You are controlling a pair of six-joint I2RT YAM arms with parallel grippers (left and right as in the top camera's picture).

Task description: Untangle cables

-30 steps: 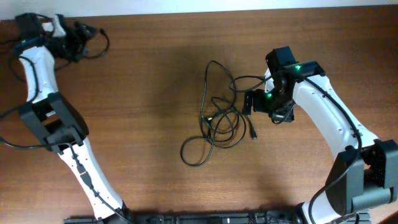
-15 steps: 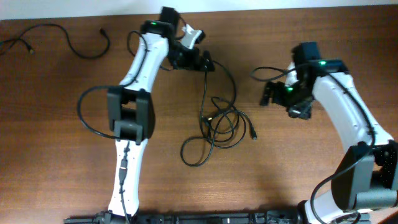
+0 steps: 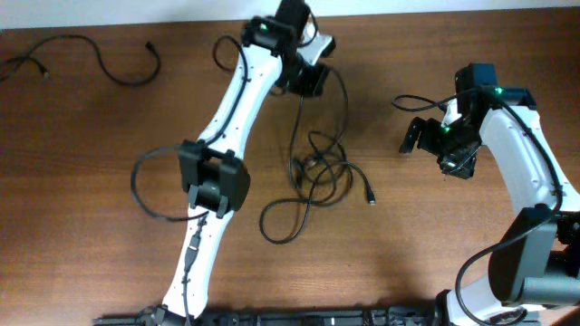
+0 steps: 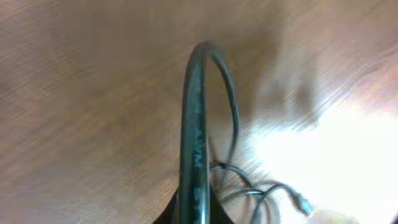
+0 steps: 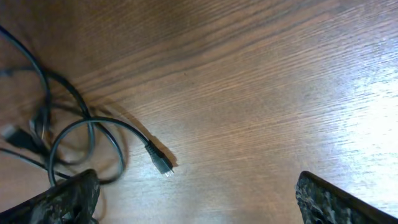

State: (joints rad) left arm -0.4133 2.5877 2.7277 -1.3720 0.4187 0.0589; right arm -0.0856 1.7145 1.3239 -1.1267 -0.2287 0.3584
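The cables (image 3: 317,172) lie as a loose tangle of thin black loops at the table's middle, with one plug end (image 3: 370,196) sticking out to the right. My left gripper (image 3: 308,80) is at the far side, shut on the top strand of the tangle. In the left wrist view that cable (image 4: 198,124) rises from the shut left gripper (image 4: 196,214) as a tall loop. My right gripper (image 3: 417,138) hovers open to the right of the tangle. Its fingers (image 5: 68,199) stand wide apart with bare wood between them, beyond the plug (image 5: 160,163).
A separate black cable (image 3: 100,59) lies apart in the far left corner. The left arm (image 3: 236,118) stretches diagonally across the table's left half. The table's far edge runs just behind the left gripper.
The left arm swung from the far left corner, leaving one cable there, to the tangle's top loop and shut on it. The right gripper drew back to the right, staying open.
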